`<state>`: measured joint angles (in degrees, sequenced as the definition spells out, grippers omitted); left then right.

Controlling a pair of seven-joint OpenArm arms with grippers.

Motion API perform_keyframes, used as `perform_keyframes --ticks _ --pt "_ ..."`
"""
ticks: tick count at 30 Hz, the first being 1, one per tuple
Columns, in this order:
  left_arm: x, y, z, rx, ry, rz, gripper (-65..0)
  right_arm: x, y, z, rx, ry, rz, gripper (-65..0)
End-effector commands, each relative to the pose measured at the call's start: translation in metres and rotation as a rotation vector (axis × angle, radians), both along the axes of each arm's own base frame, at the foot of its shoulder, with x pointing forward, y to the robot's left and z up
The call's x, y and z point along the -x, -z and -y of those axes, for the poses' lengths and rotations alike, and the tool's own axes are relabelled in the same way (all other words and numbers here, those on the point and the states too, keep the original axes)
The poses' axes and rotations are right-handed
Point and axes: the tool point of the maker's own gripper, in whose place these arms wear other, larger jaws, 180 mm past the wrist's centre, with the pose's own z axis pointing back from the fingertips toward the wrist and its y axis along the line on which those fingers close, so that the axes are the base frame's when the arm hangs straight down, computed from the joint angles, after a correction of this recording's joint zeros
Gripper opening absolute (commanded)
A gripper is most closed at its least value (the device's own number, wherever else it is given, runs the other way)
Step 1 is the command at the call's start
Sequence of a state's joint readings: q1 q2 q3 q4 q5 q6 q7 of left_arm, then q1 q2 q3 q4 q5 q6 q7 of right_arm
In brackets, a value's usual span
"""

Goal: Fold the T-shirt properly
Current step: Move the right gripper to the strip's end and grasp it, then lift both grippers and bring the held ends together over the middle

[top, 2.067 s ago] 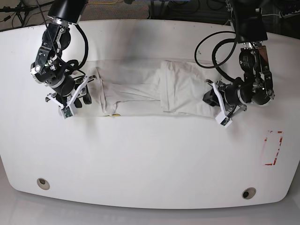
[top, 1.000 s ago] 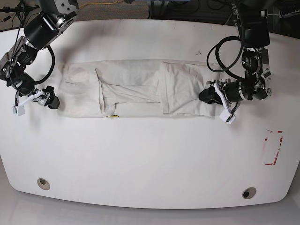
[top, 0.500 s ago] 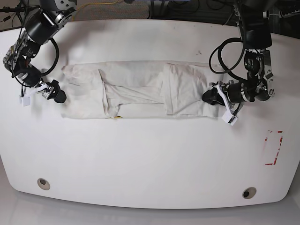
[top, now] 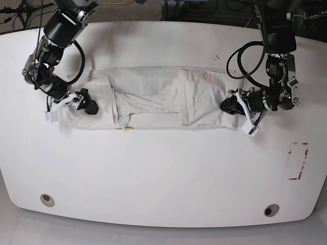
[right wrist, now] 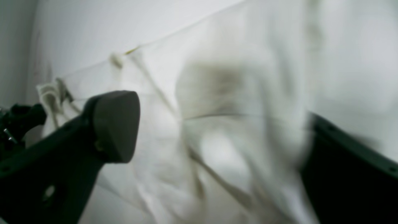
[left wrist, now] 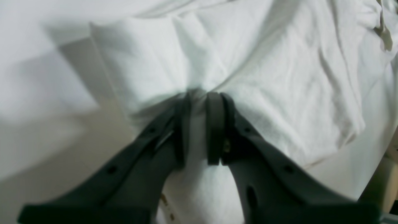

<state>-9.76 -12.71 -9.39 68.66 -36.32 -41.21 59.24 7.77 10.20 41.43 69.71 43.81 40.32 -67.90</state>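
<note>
A broad white table (top: 163, 173) with rounded corners fills nearly the whole base view. Two small round holes sit near its front edge, one at each side (top: 47, 199), and a red-outlined rectangle (top: 298, 161) is marked near the edge on that view's right. Behind the far edge runs a dark strip of floor crossed by black cables (top: 204, 7).

The T-shirt (top: 153, 97) lies flat across the middle of the table as a long, wrinkled, off-white band, with layers folded over each other and a tiny yellow fleck at its near edge. It reaches from one gripper to the other.

The left gripper (left wrist: 199, 96), on the right side of the base view, has its dark fingers (left wrist: 214, 124) drawn close together, pinching a ridge of the shirt's cloth at that end. The right gripper (top: 69, 102), at the opposite end, stands with its jaws spread wide; in its wrist view the cloth lies between the two fingers (right wrist: 115, 124), blurred, and neither visibly presses on it
</note>
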Motion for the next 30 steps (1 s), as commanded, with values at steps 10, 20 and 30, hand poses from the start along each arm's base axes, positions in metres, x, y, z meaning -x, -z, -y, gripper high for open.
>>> perform_keyframes --ticks 10,20,30 --pt "0.011 0.021 -0.024 -0.185 0.019 -0.084 -56.7 -0.001 -0.007 0.006 0.05 -0.014 0.004 -56.4" --pt "0.014 0.031 -0.015 -0.244 0.043 -0.103 -56.4 -0.004 -0.041 0.031 0.267 -0.03 0.065 -65.0" --pt "0.005 0.033 -0.005 -0.316 0.068 -0.102 -56.4 0.003 -0.076 0.018 0.512 -0.116 0.135 -65.0"
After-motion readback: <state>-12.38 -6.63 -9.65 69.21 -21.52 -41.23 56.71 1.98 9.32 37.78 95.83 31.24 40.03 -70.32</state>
